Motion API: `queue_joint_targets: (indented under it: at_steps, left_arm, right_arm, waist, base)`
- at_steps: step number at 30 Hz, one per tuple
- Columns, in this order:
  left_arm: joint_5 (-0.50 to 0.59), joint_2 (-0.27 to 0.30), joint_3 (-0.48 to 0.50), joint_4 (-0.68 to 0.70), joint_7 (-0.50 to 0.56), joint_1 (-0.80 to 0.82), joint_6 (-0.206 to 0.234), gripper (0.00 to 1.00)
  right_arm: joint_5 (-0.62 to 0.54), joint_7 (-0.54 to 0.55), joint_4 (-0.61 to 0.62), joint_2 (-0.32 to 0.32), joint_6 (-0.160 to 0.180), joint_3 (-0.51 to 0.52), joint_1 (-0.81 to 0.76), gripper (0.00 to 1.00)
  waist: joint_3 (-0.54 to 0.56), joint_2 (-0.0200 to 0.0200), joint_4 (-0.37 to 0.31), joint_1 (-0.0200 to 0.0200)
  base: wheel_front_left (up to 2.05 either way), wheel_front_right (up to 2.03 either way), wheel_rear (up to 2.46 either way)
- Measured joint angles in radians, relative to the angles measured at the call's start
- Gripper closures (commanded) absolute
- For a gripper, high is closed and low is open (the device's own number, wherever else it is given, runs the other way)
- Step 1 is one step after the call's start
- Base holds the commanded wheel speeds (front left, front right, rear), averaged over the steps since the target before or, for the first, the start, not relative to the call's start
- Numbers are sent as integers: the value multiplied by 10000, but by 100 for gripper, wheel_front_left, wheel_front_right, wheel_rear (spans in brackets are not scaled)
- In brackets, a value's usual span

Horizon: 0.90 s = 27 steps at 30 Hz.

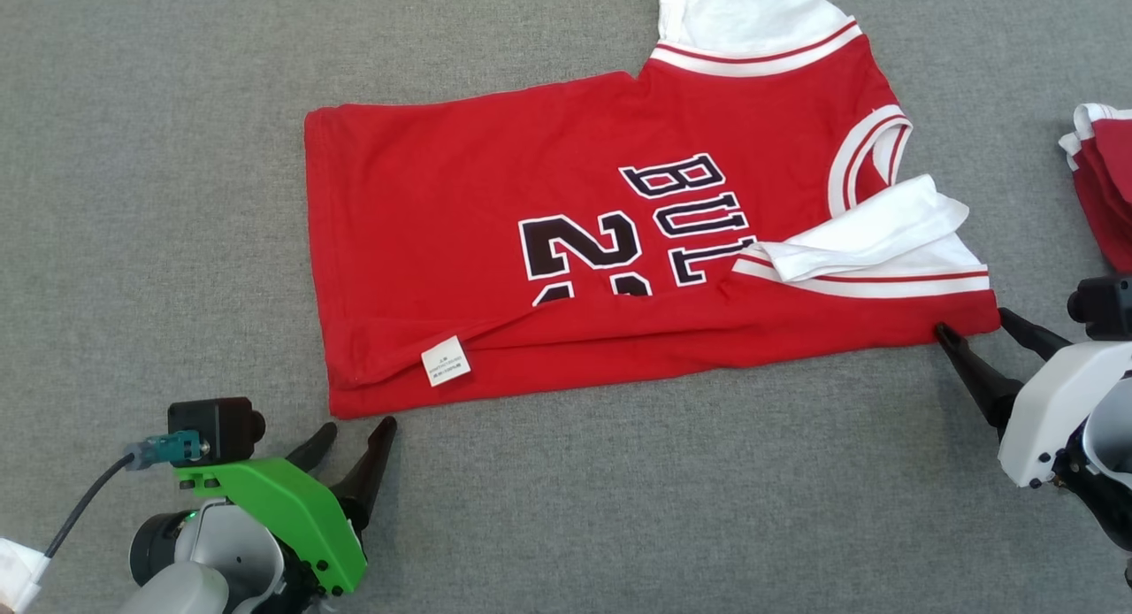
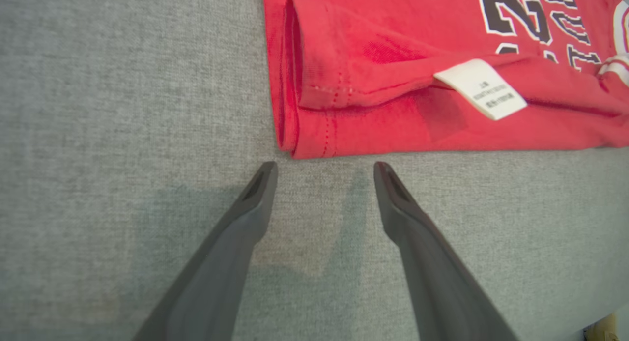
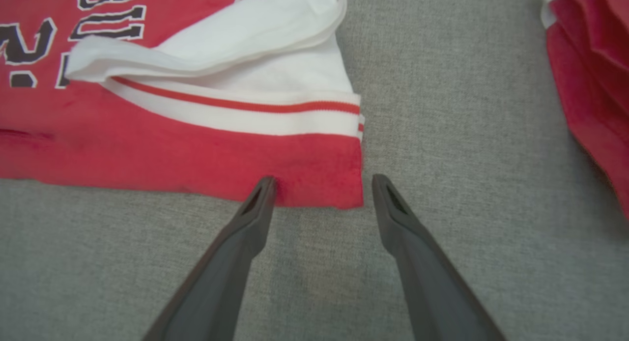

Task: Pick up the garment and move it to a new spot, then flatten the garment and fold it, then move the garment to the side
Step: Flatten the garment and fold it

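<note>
- The garment (image 1: 460,207), a red jersey with white sleeves and dark lettering, is lying flat across the middle of the grey bench (image 1: 159,198), its near long edge doubled over onto the front.
- A white label (image 1: 445,361) is showing on that fold, close to the near-left corner.
- The left jaws are standing wide apart and holding nothing; they are sitting just near of the garment's near-left corner.
- In the left wrist view, the fingertips (image 2: 265,176) are stopping just short of the stitched hem, with bare bench between them and the cloth.
- The right jaws are also standing wide apart and gripping nothing; they are straddling the garment's near-right corner.
- In the right wrist view, one fingertip (image 3: 264,191) is meeting the red near edge, while the other is lying on bare bench just right of the corner.
- A white sleeve (image 1: 871,234) is lying folded over the front, just far of the right jaws.
- A second heap of red and white cloth (image 1: 1105,185) is sitting at the right edge, apart from the garment.
</note>
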<state>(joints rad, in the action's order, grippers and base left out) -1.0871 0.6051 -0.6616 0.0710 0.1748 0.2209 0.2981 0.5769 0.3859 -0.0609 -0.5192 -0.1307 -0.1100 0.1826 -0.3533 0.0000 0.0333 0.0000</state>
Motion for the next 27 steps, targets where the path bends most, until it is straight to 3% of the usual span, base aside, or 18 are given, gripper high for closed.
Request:
queue_joint_targets:
  at_steps: [10,24,26,27]
  left_arm:
    - [-153,-104,-31,-79,102,212,-295,0]
    - [-339,163,134,-157,435,280,-176,1]
    - [-339,138,128,-295,437,401,-180,22]
    - [-337,121,123,-360,441,460,-209,42]
  right_arm:
    - [-242,174,46,182,0,182,-80,0]
    - [-518,268,-125,224,0,46,-8,0]
    - [-529,280,-194,251,0,6,85,0]
    - [-531,303,-230,255,0,0,133,0]
  waist:
    - [79,0,-47,0]
    - [34,0,-179,0]
    - [1,0,-173,0]
    - [-14,0,-165,0]
  base:
    - [0,0,0]
    - [0,0,0]
    - [0,0,0]
    - [0,0,0]
